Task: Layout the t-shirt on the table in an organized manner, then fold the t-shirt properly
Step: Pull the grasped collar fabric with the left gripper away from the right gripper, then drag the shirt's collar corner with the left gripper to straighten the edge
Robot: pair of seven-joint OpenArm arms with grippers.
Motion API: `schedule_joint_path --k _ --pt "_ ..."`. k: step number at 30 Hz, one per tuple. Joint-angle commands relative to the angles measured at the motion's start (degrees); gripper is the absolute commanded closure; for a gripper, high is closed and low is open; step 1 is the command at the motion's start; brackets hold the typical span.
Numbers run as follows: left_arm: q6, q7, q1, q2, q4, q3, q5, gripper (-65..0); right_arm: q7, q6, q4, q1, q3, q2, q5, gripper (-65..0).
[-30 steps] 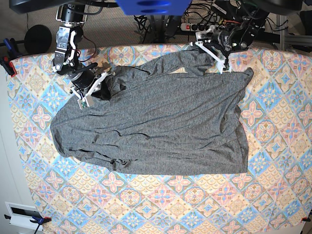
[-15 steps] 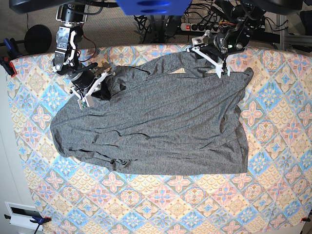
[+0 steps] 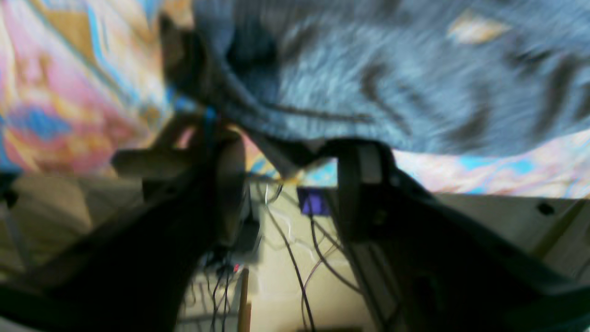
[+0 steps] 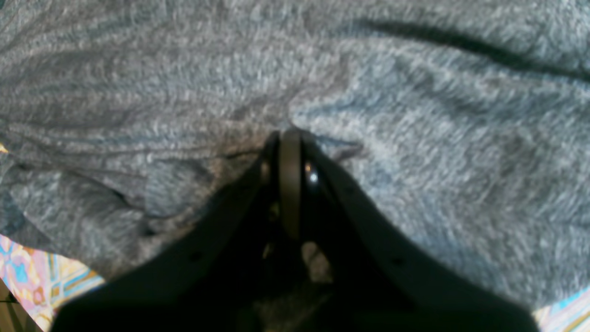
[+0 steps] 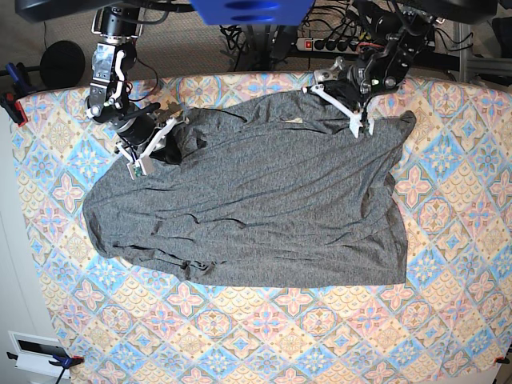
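T-shirt [image 5: 264,192], plain, no readable writing

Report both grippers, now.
Left gripper: open, jaws apart at the t-shirt's far edge.
Right gripper: closed, its tips down on the shirt; grip unclear.

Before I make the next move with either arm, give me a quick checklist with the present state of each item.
1. Left gripper open around fabric, ready to pinch: ok, jaws apart.
2. Right gripper shut: ok, fingertips together at the shirt.
3. Left gripper has a firm hold on the t-shirt: not ok, gap still visible between the fingers.
4. Shirt lying flat: not ok, creases and bunched cloth along its upper edge.
5. Shirt resting on the patterned tablecloth: ok.
6. Right gripper's hold on fabric secure: cannot tell, fingertips are dark and blurred.
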Motion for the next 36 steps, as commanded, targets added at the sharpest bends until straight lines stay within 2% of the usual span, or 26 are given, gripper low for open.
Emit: schedule_joint_path --k 1,6,8,10,11,15,18,20,24,36 --pt "0.10 0.07 -0.39 -0.55 0.49 -0.21 -0.14 -26.6 -8.05 -3.53 -1.37 -1.30 -0.04 0.66 -8.43 0.0" --pt "0.10 -0.01 -0.48 -2.75 0.40 2.08 -0.14 -20.1 -8.05 -3.53 -1.28 -1.39 -0.13 0.66 -8.43 0.0" --pt "0.10 0.07 -0.48 -2.75 -0.48 1.90 -0.05 -13.2 -8.05 -3.53 -1.28 -1.39 -0.13 0.66 -8.43 0.0" --pt "0.10 -0.10 -0.57 -2.75 -3.11 1.64 -0.23 -2.0 -8.05 -3.53 -1.28 -1.39 -0.13 0.66 -8.43 0.0" --pt "0.10 -0.54 -1.27 -2.75 -4.70 1.64 -0.23 0.0 -8.05 -3.53 -1.28 -1.39 -0.13 0.66 -8.43 0.0" --pt "0.10 -4.32 -1.09 -3.01 -5.58 1.81 -0.23 0.0 -8.05 -3.53 -1.28 -1.39 -0.13 0.66 -8.43 0.0" --pt "0.10 -4.76 -0.21 -5.83 -1.97 1.73 -0.67 0.0 -8.05 -3.53 -1.28 -1.39 -0.13 0.66 -8.43 0.0" --pt "0.10 -4.32 0.05 -6.27 0.67 1.37 -0.49 0.0 -8.05 -3.53 -1.37 -1.39 -0.13 0.66 -8.43 0.0" --pt "0.10 -4.32 2.77 -7.76 2.42 -3.55 -0.85 0.0 -8.05 -3.53 -1.46 -1.39 -0.04 0.66 -8.43 0.0" --pt "0.10 -4.67 4.80 -11.63 3.30 -12.25 -0.85 0.0 -8.22 -3.53 -1.81 -1.21 0.22 0.66 -8.43 0.0"
